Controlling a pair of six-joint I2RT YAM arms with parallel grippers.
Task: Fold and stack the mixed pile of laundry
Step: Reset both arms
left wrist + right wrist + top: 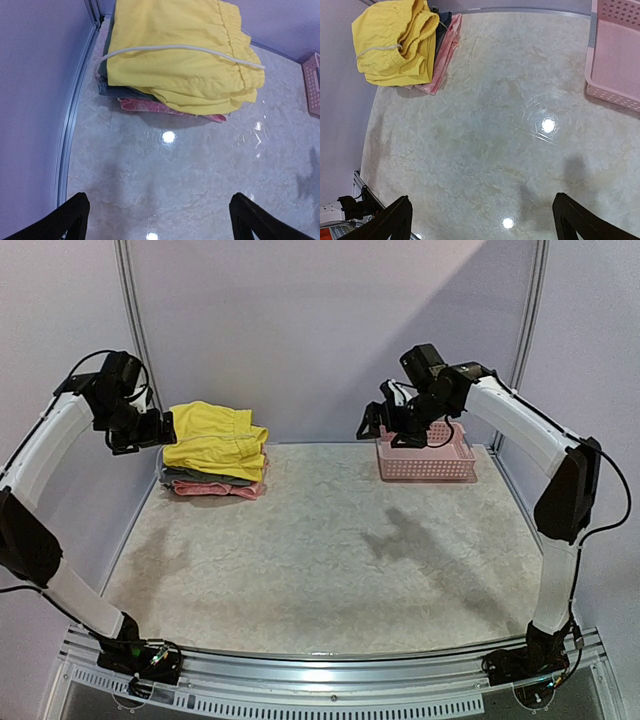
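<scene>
Laundry pile (215,468) lies softly folded, yellow shorts (175,55) topmost; left tool (158,200) and right tool (482,200) spread apart

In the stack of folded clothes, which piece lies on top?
The yellow shorts lie on top, with a white drawstring across them; a grey garment and a pink garment lie under them.

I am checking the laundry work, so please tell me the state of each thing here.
yellow shorts, folded, on top of the stack
grey garment, folded, under the shorts
pink garment, folded, at the bottom
pink basket, upright
left gripper, jaws open, empty
right gripper, jaws open, empty
</scene>
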